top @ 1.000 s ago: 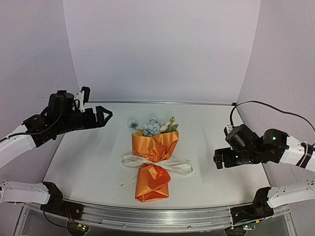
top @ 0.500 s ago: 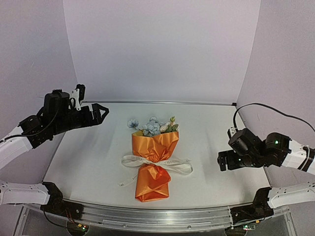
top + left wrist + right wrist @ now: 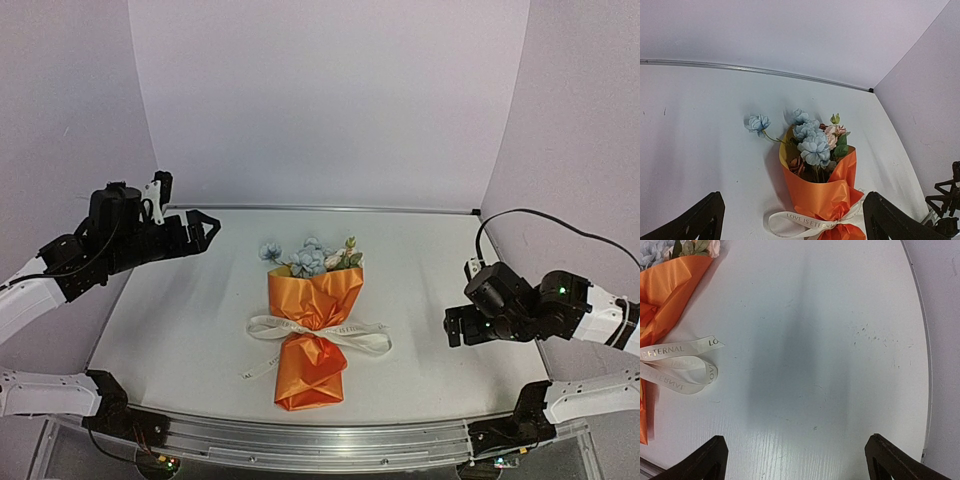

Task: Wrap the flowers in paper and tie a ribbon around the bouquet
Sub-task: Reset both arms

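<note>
**Tied bouquet lies mid-table, both end effectors spread wide and clear of it**

We see the bouquet point(image 3: 312, 372), a cone of crinkly bright orange paper point(image 3: 318, 292) pinched at its middle, lying flat near the centre of the white table point(image 3: 170, 320). Its wide end points toward the far wall. Pale blue, white and pink artificial flowers point(image 3: 308, 260) stick out of that wide end. In the left wrist view one blue bloom leans out to the side on its thin stem.

A narrow cream-white fabric ribbon point(image 3: 280, 325) with dark printed lettering is tied around the pinched middle. Its loops and loose ends rest on the table on both sides.

The left end effector point(image 3: 208, 232) hangs above the far left part of the table, its black fingers point(image 3: 700, 220) spread and holding nothing. The right end effector point(image 3: 450, 328) hovers low at the right side, also spread and empty, well apart from the bouquet.
</note>
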Available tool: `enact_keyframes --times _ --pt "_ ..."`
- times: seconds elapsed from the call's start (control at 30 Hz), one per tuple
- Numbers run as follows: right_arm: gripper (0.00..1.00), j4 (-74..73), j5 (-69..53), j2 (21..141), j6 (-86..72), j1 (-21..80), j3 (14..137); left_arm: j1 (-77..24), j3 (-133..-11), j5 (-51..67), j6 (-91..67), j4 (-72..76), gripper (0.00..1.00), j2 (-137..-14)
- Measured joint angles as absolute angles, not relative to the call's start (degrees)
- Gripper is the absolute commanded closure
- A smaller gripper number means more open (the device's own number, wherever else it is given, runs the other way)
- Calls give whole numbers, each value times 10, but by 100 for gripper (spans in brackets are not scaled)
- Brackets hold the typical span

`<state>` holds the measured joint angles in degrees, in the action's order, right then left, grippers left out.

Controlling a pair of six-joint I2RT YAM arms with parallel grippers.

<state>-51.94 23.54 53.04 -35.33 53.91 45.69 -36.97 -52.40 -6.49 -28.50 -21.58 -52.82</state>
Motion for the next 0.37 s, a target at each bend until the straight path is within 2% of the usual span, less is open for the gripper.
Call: enact_keyframes --times 0.37 --pt "2 -520 241 532 -344 539 457 -370 -524 -67 -283 -216 0 -528"
